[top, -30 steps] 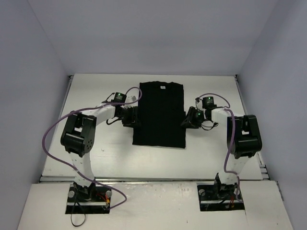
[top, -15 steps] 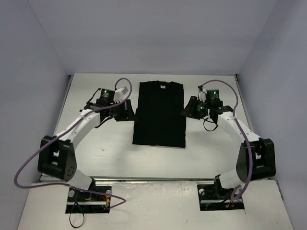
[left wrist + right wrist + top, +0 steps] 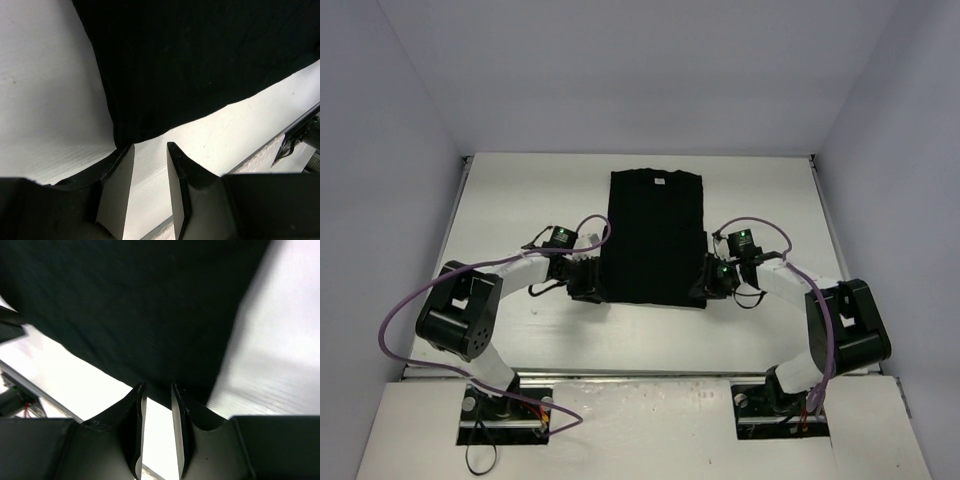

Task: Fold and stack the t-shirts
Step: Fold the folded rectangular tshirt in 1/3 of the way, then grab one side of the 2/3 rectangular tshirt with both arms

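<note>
A black t-shirt (image 3: 654, 238) lies flat on the white table, folded into a tall narrow rectangle with a small white neck label at its far end. My left gripper (image 3: 592, 285) is low at the shirt's near left corner, open; in the left wrist view (image 3: 150, 145) its tips sit at the hem corner of the shirt (image 3: 200, 55) with bare table between them. My right gripper (image 3: 704, 285) is at the near right corner, mostly shut; in the right wrist view (image 3: 157, 386) its tips reach the hem of the shirt (image 3: 140, 305). No blue print shows.
The white table (image 3: 520, 200) is boxed in by pale walls on the left, right and back. Its near edge rail (image 3: 640, 374) runs just in front of the shirt. Purple cables loop off both arms.
Both grippers have come from the shirt's middle sides down toward me to its near corners and stayed low over the table. The shirt has not moved.
</note>
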